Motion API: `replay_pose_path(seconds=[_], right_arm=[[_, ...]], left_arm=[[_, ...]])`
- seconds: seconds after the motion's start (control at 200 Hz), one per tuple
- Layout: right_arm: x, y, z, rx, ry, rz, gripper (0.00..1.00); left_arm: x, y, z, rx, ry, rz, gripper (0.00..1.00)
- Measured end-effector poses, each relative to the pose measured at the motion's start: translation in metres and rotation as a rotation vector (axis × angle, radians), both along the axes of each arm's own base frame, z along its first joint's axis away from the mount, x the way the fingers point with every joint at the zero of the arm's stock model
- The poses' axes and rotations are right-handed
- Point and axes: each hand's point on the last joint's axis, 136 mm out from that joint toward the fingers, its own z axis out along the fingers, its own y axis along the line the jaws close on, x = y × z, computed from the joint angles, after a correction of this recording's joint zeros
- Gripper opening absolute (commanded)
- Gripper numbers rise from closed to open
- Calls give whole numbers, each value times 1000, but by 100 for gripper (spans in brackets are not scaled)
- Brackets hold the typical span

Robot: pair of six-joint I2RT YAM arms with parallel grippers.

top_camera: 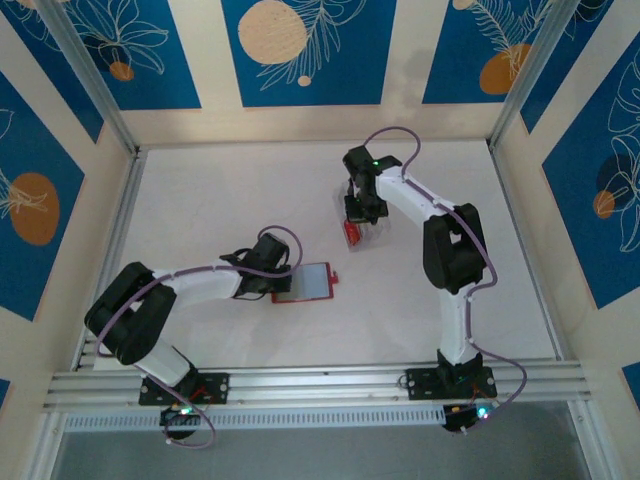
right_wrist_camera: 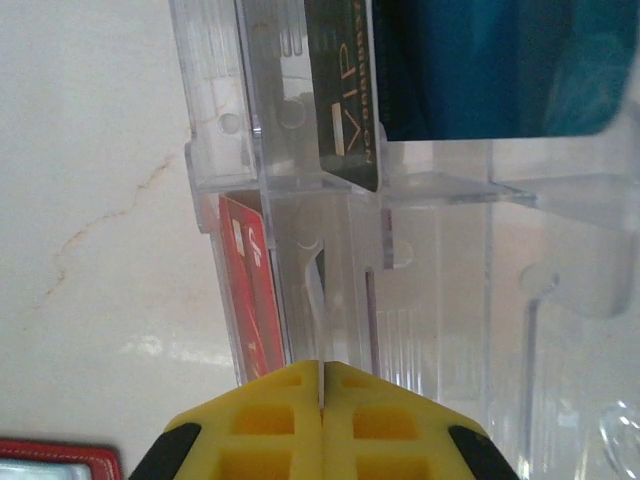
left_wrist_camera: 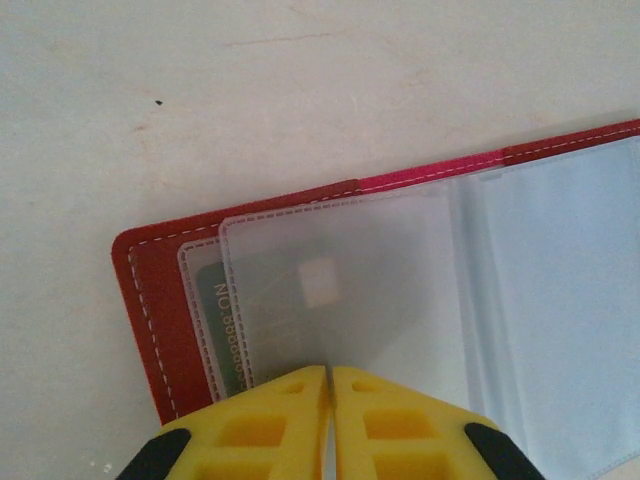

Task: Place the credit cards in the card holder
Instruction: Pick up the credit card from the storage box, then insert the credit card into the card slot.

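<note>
Top cam overhead from rear; wrist cams close: L card holder, R tray.

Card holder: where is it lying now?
Top view: the card holder lies open near the middle of the table, partly under the left gripper.

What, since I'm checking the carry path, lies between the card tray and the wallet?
Nothing visible: only bare table separates tray and wallet. The left fingers sit at the wallet's left edge.

This is a robotics lab test cell: a white tabletop boxed in by aluminium frame posts and beige walls with blue floral-print panels across the top of the frame. A white-and-black left robot arm and a matching right robot arm are bolted to a slotted aluminium rail along the bottom edge.
</note>
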Motion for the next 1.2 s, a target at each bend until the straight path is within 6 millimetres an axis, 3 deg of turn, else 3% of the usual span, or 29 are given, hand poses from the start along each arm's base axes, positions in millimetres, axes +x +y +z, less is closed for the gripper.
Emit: replay_pose_path(seconds=[0.125,0.27,0.385,0.49,0.64,0.86,1.2], right_arm=[[-1,-1,20,11,-31,0,0],[-4,3,59,28,-119,11,0],[-17,25,92,82,-195,53,0],[-37,48,106,157,-219,100,0],[-65,76,89,260,-164,152,0],[-82,94,53,376,-73,150,0],[-102,136,39,547,-49,216,0]], left_arm=[[-2,-1,1,-10,6,-6,11],[-8,0,3,-18,20,-13,12],[-12,1,8,-27,27,-20,12],[-14,2,16,-33,19,-20,13],[-16,6,17,-19,25,-17,12],[-20,12,6,28,50,-23,12],[-20,24,-1,95,50,-8,10]])
